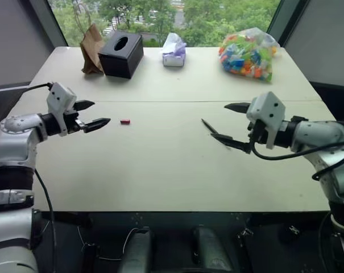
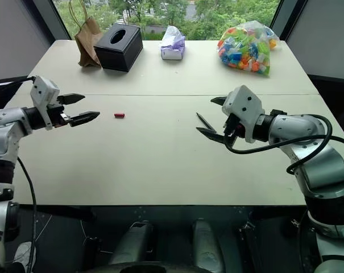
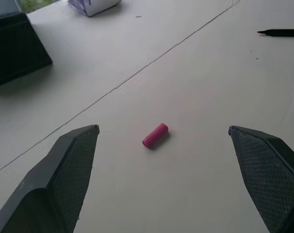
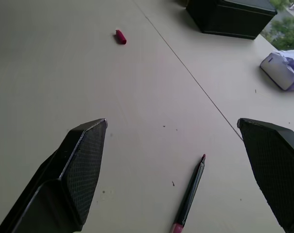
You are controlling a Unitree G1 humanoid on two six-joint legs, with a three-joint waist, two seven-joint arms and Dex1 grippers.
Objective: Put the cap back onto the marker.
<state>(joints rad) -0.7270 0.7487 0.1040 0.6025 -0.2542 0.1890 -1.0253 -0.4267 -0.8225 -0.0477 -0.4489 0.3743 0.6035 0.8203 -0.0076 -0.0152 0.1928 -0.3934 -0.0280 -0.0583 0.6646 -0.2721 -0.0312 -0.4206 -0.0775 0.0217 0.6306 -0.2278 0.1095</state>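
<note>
Left wrist view frames the cap (image 3: 155, 135) lying loose on the worktop (image 1: 160, 165), centred ahead of the left pincer (image 1: 92, 114), spread wide and empty, lined up to grab. The marker (image 4: 189, 196) lies before the right pincer (image 1: 231, 124), equally wide, holding nothing.
</note>
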